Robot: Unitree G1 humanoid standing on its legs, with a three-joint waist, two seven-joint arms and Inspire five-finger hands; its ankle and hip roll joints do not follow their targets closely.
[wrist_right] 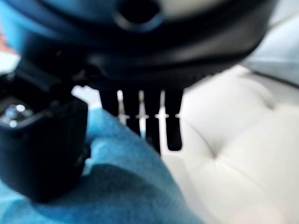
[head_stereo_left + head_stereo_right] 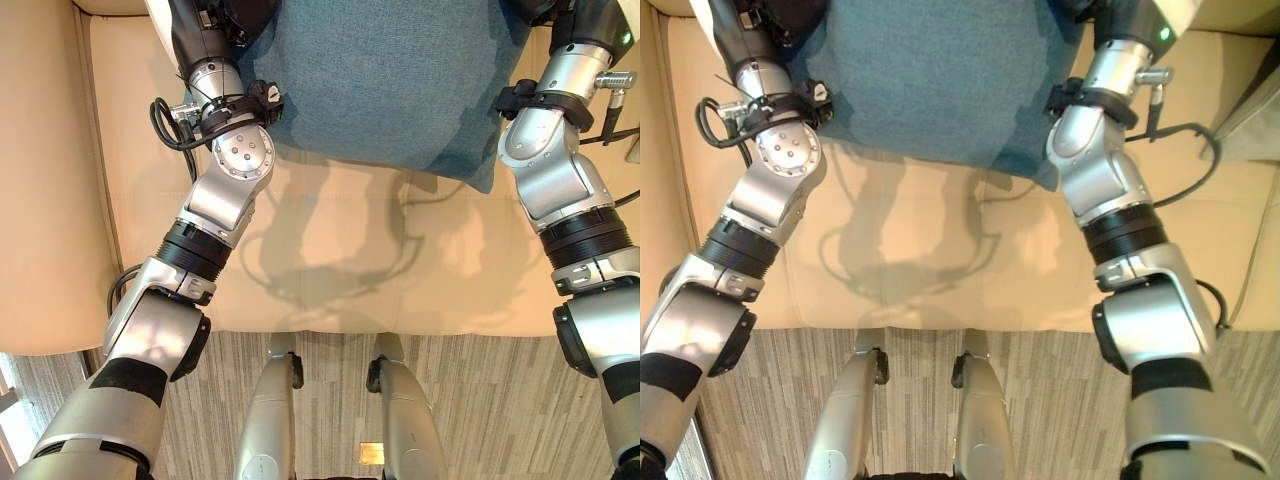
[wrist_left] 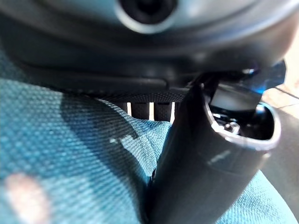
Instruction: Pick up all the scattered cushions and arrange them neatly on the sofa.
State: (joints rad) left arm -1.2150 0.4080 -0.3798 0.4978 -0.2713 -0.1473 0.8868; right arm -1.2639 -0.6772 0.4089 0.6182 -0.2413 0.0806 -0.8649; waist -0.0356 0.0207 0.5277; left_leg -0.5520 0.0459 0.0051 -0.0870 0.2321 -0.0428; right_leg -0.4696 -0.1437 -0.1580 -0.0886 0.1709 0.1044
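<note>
A teal cushion (image 2: 380, 80) is up above the beige sofa seat (image 2: 340, 250), held between my two arms. At its left edge, my left hand (image 3: 210, 163) presses its thumb on the teal cloth (image 3: 70, 154), and the fingers (image 3: 149, 109) show past the cushion's edge. At the right edge, my right hand (image 1: 42, 149) has its thumb on the cushion (image 1: 121, 186), with the fingers (image 1: 154, 121) reaching out past that edge. The cushion's lower right corner (image 2: 1040, 170) hangs over the seat.
The sofa's left armrest (image 2: 40, 200) runs along the left side. A pale grey cushion-like thing (image 2: 1252, 125) sits at the seat's far right. Grey wood-pattern floor (image 2: 330, 400) lies in front of the sofa.
</note>
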